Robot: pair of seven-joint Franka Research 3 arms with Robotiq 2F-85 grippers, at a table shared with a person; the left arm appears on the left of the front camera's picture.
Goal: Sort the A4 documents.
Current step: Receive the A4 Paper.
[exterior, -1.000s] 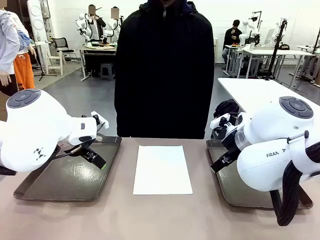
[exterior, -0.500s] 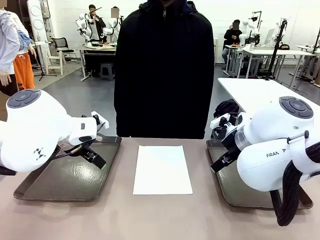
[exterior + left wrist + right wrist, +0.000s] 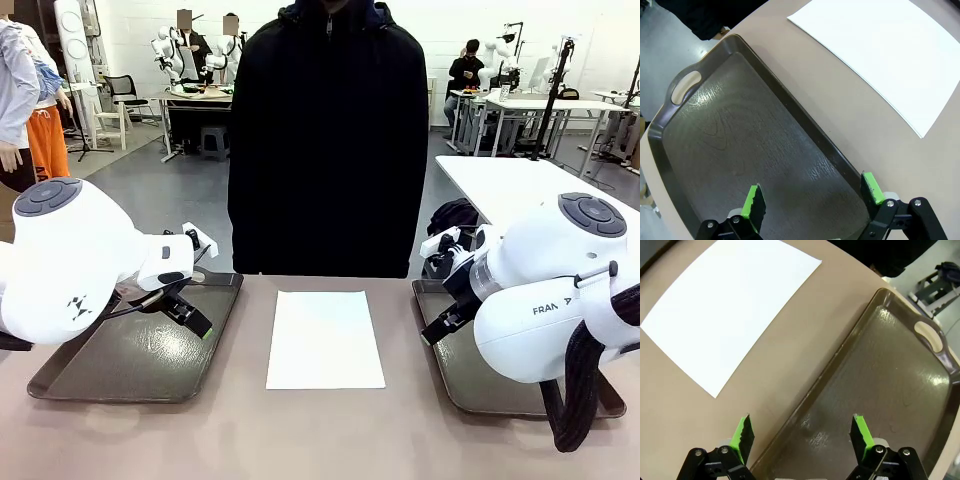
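Both arms idle, nothing picked yet.

- left gripper [image 3: 812, 197]: jaws spread wide, empty. It hovers over the left tray [image 3: 790, 107], close to that tray's inner rim.
- right gripper [image 3: 800, 435]: jaws at full spread, empty. It straddles the inner rim of the right tray [image 3: 840, 371], one finger over the tray and one over the table [image 3: 805, 335].
- A4 documents [image 3: 325, 338]: flat on the bare table between the trays. They lie ahead and to the right of the left gripper's fingers, and ahead and to the left of the right gripper's. Can't tell if it's one sheet or a stack.

My read on the pick:
- The paper is thin and flush to the table, so a straight top-down pinch will likely just skate over it.
- Better to come in low at the long edge nearest the working gripper. Press one pad down on the sheet and drag it inward to buckle that edge, then close on the raised fold.
- Take the top sheet only and lift slowly so the sheets peel apart.
- Use one arm at a time, since both can reach the middle.
- The person [image 3: 328, 140] stands just beyond the far short edge, so keep the approach on the near side.
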